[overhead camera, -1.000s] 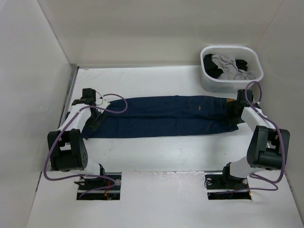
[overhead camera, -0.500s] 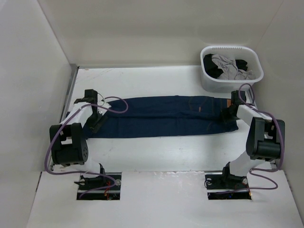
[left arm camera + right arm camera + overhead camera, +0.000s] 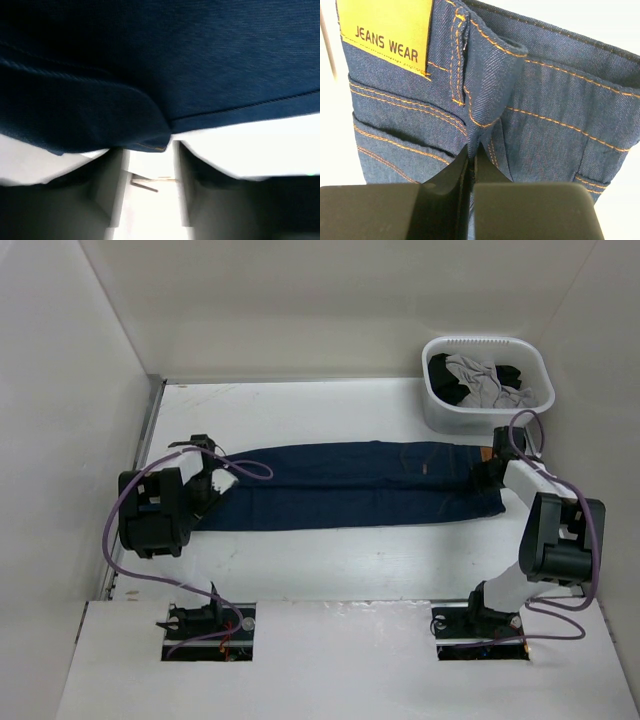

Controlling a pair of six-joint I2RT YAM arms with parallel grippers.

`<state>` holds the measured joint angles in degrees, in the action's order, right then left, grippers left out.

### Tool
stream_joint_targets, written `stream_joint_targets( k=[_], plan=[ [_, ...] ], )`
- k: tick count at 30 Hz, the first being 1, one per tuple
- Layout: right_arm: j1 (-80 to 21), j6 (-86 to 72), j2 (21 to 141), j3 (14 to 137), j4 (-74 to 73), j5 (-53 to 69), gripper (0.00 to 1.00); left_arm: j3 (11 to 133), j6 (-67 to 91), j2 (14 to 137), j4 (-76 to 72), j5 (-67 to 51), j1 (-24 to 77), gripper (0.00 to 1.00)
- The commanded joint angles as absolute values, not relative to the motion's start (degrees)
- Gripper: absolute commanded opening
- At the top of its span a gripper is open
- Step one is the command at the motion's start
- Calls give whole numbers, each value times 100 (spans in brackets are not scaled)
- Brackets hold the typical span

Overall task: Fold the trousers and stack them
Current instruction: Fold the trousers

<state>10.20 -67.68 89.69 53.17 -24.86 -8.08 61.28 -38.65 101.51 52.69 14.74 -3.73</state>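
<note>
Right gripper [image 3: 471, 150] pinches a fold of the dark blue jeans [image 3: 350, 485] at the waistband. Its two black fingers are pressed almost together, just below a yellow patch [image 3: 385, 32] reading JEANS WEAR. The left gripper [image 3: 148, 150] sits at the leg hems with its fingers apart, a hem corner at their tips. The jeans lie flat and lengthwise across the middle of the white table [image 3: 330, 560], waistband toward the right edge, hems toward the left edge. A white laundry basket [image 3: 445, 418] holding grey and black clothes stands in the far right corner.
</note>
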Motion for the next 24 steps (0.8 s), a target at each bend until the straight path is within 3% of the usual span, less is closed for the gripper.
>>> stream_joint_targets(
  k=[1, 3, 8, 24],
  plan=[
    [1129, -6732, 8719, 5546, -2399, -1028, 0, 6346, -3902, 10327, 5335, 1678, -505, 25],
    [1147, -6689, 8666, 5572, -2408, -1028, 0, 6337, -3937, 10275, 5247, 1696, -637, 13],
    [1156, -6233, 8394, 5721, -2636, -1133, 0, 6538, -4271, 9634, 4870, 1705, -883, 5],
    [1885, -4861, 7296, 5573, -3085, -1442, 0, 7014, -5616, 9475, 3129, 1679, -2043, 0]
  ],
)
